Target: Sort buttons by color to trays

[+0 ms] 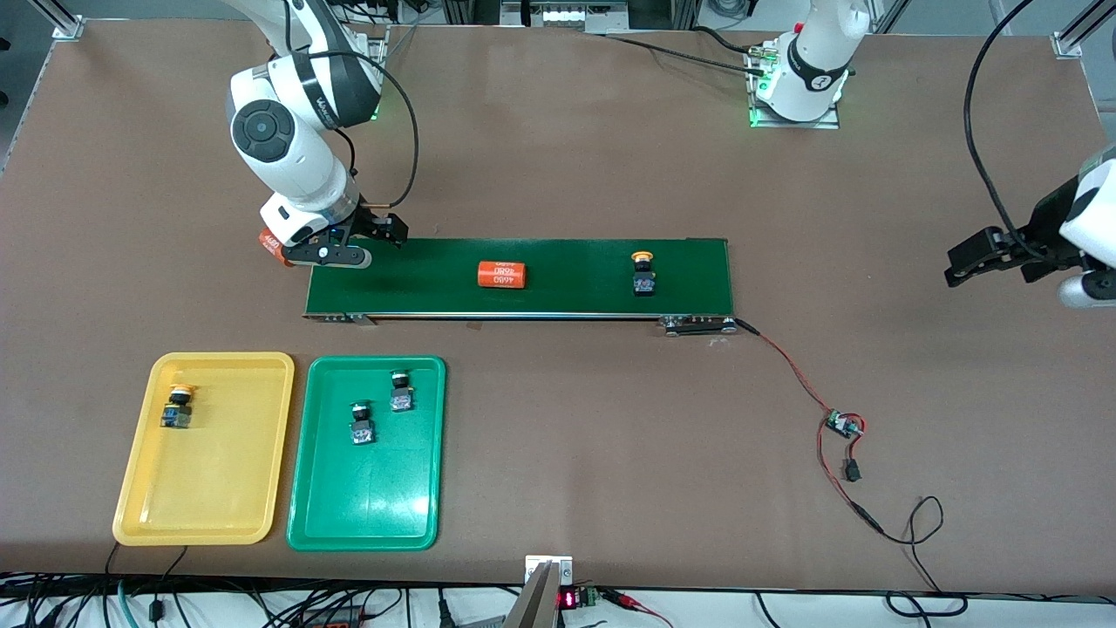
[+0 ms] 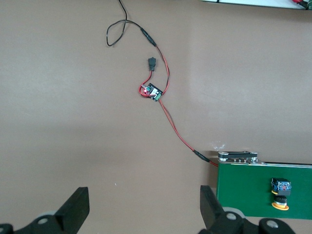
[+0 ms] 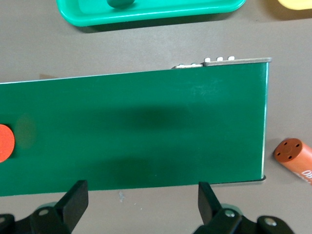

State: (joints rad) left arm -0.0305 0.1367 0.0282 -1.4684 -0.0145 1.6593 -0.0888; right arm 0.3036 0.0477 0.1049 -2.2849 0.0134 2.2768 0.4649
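Buttons already sorted sit near the desk's front edge: one yellow-capped push-button switch (image 1: 178,406) in the shallow yellow plastic tray (image 1: 261,436), two green-capped switches (image 1: 381,406) in the green plastic tray (image 1: 418,453). Farther back, the last yellow-capped button (image 1: 643,273) lies on the long dark-green conveyor belt (image 1: 567,262), cap pointing away from the camera. The right gripper (image 1: 377,237) hovers over the belt's other end, fingers spread, nothing between them. The left gripper (image 1: 968,262), fingers spread, waits off the belt, probably closer.
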